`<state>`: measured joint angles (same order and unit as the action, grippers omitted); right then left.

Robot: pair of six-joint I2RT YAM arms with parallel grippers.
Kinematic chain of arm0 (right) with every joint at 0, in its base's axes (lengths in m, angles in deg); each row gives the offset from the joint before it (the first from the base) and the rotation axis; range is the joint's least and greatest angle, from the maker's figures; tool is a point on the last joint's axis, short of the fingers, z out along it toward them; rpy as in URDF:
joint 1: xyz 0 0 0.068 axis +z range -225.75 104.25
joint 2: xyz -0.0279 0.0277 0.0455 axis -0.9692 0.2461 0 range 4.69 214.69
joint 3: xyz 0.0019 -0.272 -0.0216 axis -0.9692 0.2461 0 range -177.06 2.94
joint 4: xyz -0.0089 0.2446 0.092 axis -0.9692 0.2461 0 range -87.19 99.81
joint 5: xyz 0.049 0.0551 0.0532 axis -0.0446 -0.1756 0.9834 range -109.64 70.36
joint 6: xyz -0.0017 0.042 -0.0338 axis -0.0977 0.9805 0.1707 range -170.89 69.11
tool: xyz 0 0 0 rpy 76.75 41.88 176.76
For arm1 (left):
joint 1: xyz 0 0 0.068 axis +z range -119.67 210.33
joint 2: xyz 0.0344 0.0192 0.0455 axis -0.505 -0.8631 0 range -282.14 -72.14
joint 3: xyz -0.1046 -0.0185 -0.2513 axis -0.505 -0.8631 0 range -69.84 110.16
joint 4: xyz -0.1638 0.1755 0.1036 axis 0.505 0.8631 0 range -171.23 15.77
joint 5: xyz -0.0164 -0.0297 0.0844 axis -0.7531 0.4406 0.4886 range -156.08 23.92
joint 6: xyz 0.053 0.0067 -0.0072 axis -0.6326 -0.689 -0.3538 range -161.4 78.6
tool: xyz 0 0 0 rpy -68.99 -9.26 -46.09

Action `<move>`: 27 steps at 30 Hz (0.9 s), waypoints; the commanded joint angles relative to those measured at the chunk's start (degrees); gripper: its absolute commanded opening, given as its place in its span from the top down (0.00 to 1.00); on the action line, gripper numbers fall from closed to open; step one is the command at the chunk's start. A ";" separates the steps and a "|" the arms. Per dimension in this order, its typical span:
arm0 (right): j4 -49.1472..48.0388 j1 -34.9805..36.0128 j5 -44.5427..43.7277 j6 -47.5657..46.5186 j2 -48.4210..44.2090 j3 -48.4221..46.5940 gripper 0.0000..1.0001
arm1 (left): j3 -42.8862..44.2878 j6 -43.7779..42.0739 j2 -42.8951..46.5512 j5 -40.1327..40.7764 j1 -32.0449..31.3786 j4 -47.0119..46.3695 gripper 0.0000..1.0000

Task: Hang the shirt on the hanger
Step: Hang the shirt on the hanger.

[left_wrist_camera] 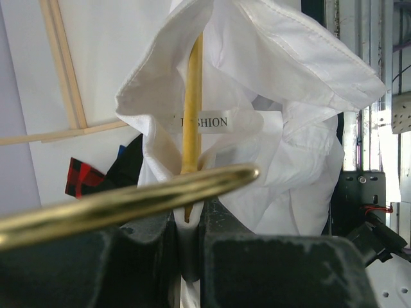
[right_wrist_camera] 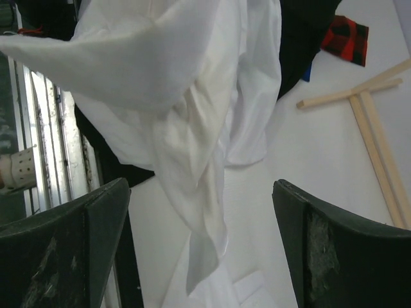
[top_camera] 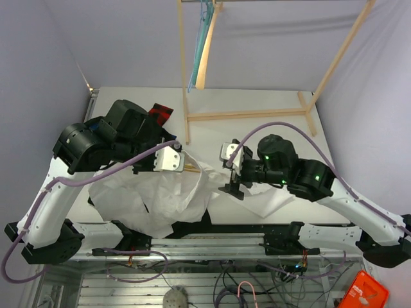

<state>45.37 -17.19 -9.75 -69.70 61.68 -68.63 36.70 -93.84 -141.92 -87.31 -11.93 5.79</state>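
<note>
**Operator:** What's your left end effector [top_camera: 182, 163] doing?

**Me:** It's pressed nearly together on the thin yellow clothes hanger [left_wrist_camera: 192, 109]. In my left wrist view the yellow bar runs down into the gap between my fingers [left_wrist_camera: 144, 256], with white cloth caught alongside it. The brassy hook crosses just in front (blurred, it's so close).

**Operator:** And the shirt?

**Me:** The large white collared cotton shirt [top_camera: 160, 196] is bunched over that hanger. Its collar opening wraps around the bar, and a neck label [left_wrist_camera: 209, 122] shows just behind. Seen from above, the rest spills toward 6 o'clock, over the near edge of the white bench [top_camera: 270, 102].

**Operator:** Right side?

**Me:** My right end effector [top_camera: 231, 181] is spread wide, pinching nothing. It sits at 3 o'clock from the left one, and a twisted fold of shirt hangs in front of its fingers [right_wrist_camera: 96, 224].

**Operator:** Anything else?

**Me:** A red-and-black checked cloth [top_camera: 160, 114] lies at 11 o'clock from my left end effector. The pale wooden rack frame [top_camera: 244, 115] stands at 12 o'clock.
</note>
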 commanded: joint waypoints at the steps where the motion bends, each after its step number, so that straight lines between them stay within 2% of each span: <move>1: -5.74 0.25 3.01 -3.96 2.40 0.82 0.07 | 1.39 0.40 -0.33 -2.46 -0.35 -1.07 0.93; 11: -5.39 1.60 7.62 -3.50 5.11 -1.51 0.11 | 1.05 -0.35 -1.27 -1.39 -0.36 -1.11 0.93; 16: -2.57 8.35 0.57 -1.25 5.05 -3.79 0.15 | 1.21 -0.73 -1.84 0.43 -0.31 -1.16 0.93; 19: -1.74 9.78 -4.92 -0.01 2.92 -3.96 0.16 | 1.38 -0.47 -1.93 0.58 -0.35 -1.15 0.93; 23: -1.01 9.91 -4.91 2.28 1.48 -4.52 0.31 | 1.20 -0.22 -1.68 0.68 -0.32 -1.31 0.93; 27: -0.01 10.23 -5.87 2.54 3.48 -2.98 0.28 | 1.44 -0.05 -1.76 0.00 -0.31 -1.35 0.93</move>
<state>43.60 -7.48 -13.07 -68.63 63.78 -71.80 36.72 -93.65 -143.96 -87.09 -11.93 5.77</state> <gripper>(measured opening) 0.702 0.172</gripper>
